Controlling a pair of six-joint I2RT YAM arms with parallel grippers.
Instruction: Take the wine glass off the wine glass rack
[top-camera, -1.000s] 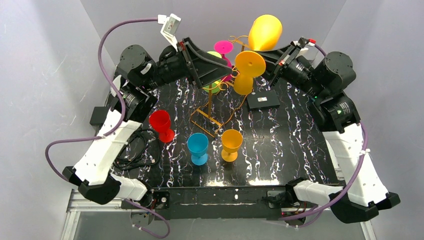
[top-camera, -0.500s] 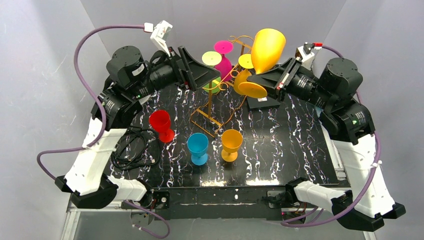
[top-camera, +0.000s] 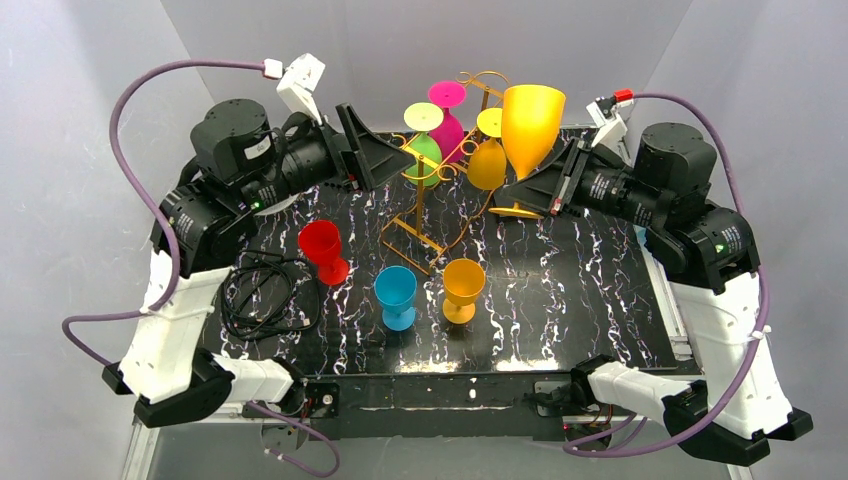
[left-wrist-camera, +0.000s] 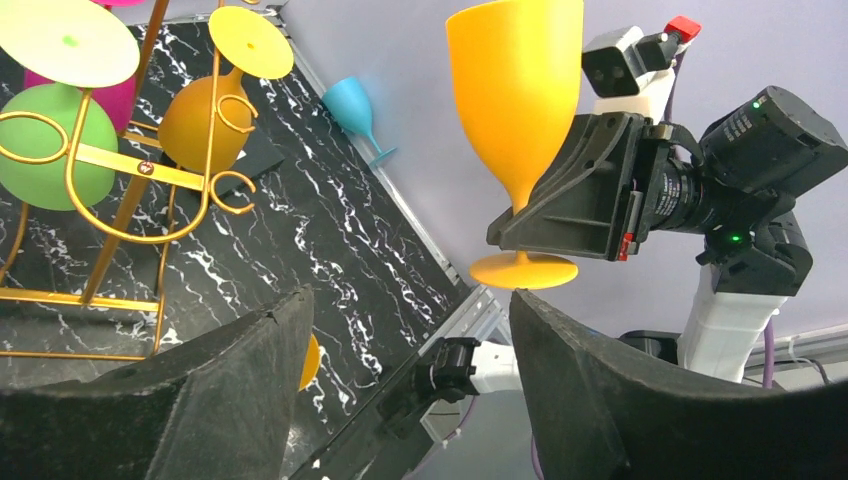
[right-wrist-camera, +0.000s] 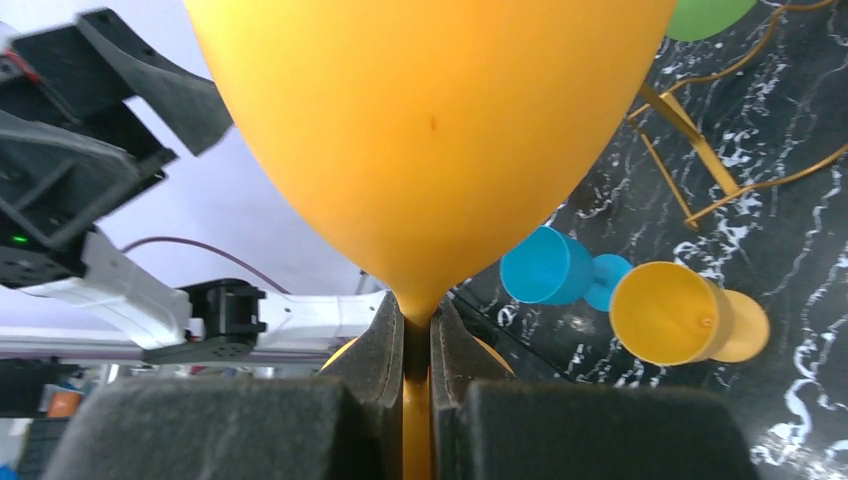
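Over on the left side of the table, the left gripper (left-wrist-camera: 410, 300) hangs with its two fingers spread wide and nothing between them, pointing toward the wine glass rack (left-wrist-camera: 120, 165). Below it a red glass (top-camera: 322, 248) stands on the black marbled table (top-camera: 580, 290). Next comes the rack itself, thin gold wire, with a green glass (top-camera: 425, 158), a magenta glass (top-camera: 449, 128) and an orange glass (top-camera: 487, 165) hung bowl-down from its scrolls. In front of it a blue glass (top-camera: 396, 295) and a standing orange glass (top-camera: 463, 288) sit upright. Just right of the rack, clear of its wire and high above the tabletop, is the wine glass (top-camera: 530, 120) of the task: yellow-orange, upright with the bowl up, already off the rack. The right gripper (right-wrist-camera: 417, 345) has its fingers closed tight on the thin stem, between the bottom of the bowl and the round foot. The glass looks like opaque moulded plastic, so I judge it light, stiff and unlikely to shatter, but smooth and probably slippery. A big bowl over a narrow stem makes it top-heavy, so in a two-point pinch it may swing about the stem if moved sharply. The stem seems the right place to hold it: the flare of the bowl above and the foot below would stop it sliding through, whereas the rounded bowl would tend to squirt out of a squeeze.
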